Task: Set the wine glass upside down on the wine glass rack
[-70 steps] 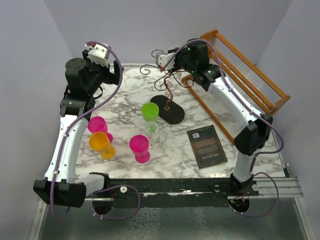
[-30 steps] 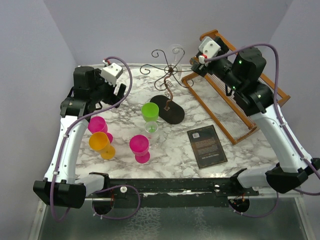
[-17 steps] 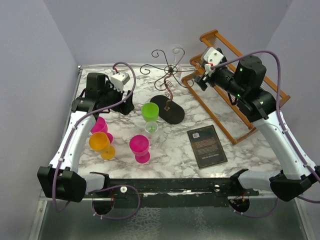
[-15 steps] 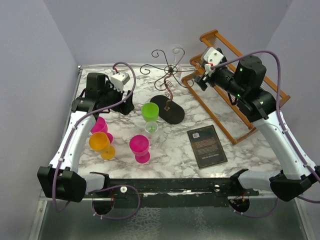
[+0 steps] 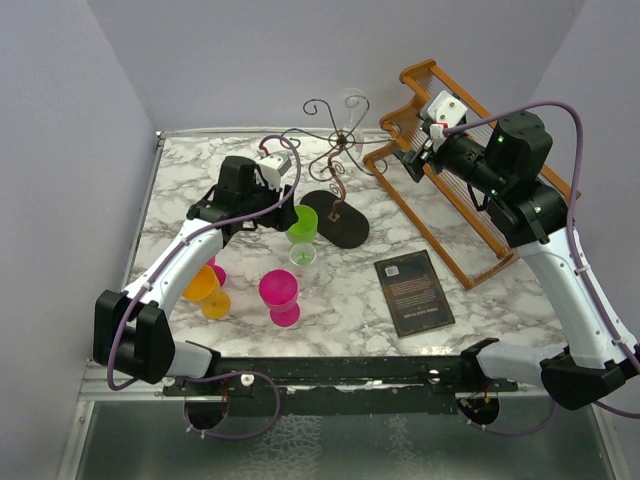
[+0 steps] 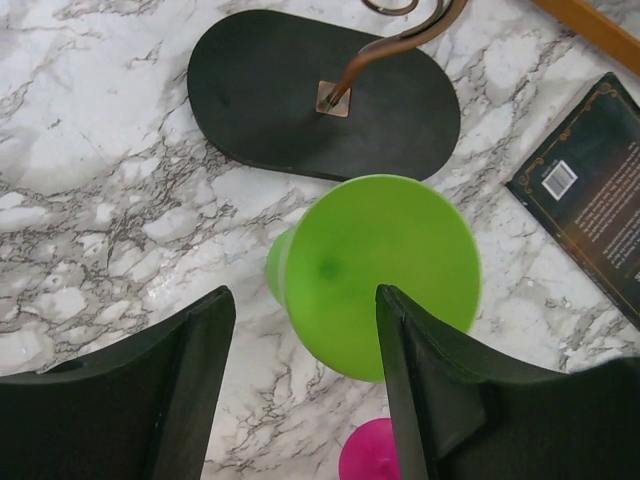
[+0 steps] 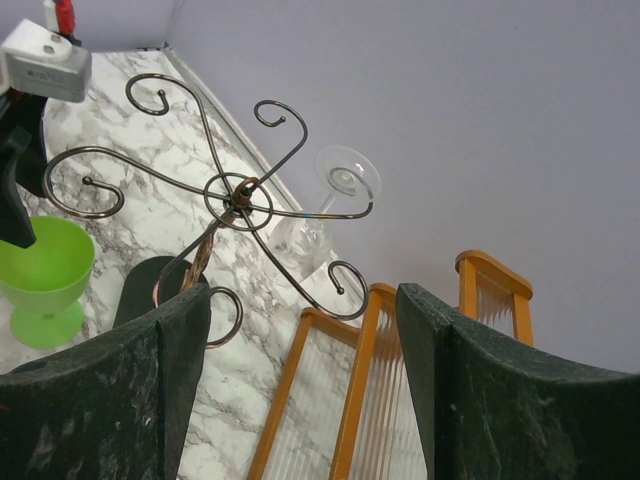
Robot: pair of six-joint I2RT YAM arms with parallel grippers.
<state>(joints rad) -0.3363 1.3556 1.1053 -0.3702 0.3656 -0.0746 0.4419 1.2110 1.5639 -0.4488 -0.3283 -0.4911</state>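
The wine glass rack (image 5: 335,150), a thin dark wire tree on a black oval base (image 5: 340,225), stands at the table's middle back. A clear wine glass (image 5: 350,106) hangs upside down on one of its arms; it also shows in the right wrist view (image 7: 330,205). My right gripper (image 5: 408,160) is open and empty, just right of the rack (image 7: 240,195). My left gripper (image 5: 272,205) is open over a green glass (image 5: 300,222), whose bowl (image 6: 375,270) lies between and ahead of my fingers.
A clear glass (image 5: 303,262), a magenta glass (image 5: 279,295), an orange glass (image 5: 203,288) and a pink glass (image 5: 214,270) stand in front left. A dark book (image 5: 413,290) lies at right. A wooden slatted dish rack (image 5: 480,170) is at the back right.
My right gripper has pulled back to the right, away from the rack, leaving the clear glass hanging there. My left arm has swung in from the far left to over the green glass.
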